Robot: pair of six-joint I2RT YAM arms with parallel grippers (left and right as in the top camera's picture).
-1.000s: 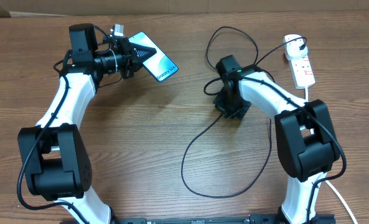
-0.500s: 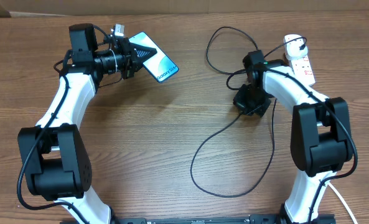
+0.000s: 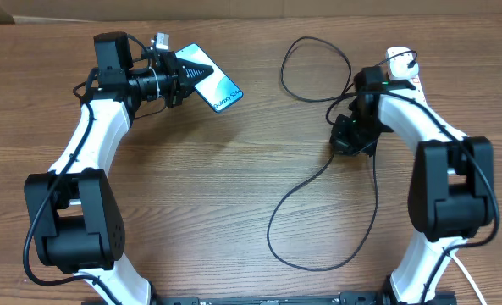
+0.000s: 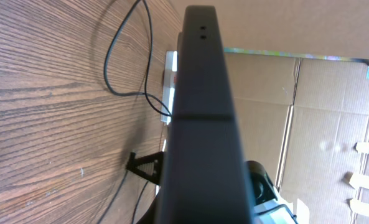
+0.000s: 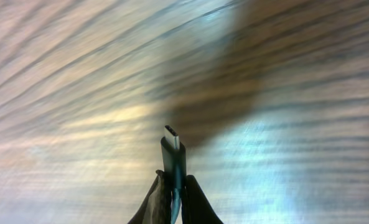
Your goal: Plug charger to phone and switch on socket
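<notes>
Clamps phone (image 3: pixel 223 91) edge-on in left pincer (image 3: pixel 195 74), upper left — holds port clear of surface (image 3: pixel 234 195). Pinches charger (image 5: pixel 173 148) tip-forward in right pincer (image 5: pixel 173 186), right of frame — likely aiming for insertion.

The phone (image 4: pixel 200 124) runs off the bottom edge; the table (image 5: pixel 60 81) under the charger (image 5: pixel 173 155) is blurred.

text: "Galaxy S24" | on: phone (image 3: pixel 217 88) screen, small print | view: overhead
</notes>
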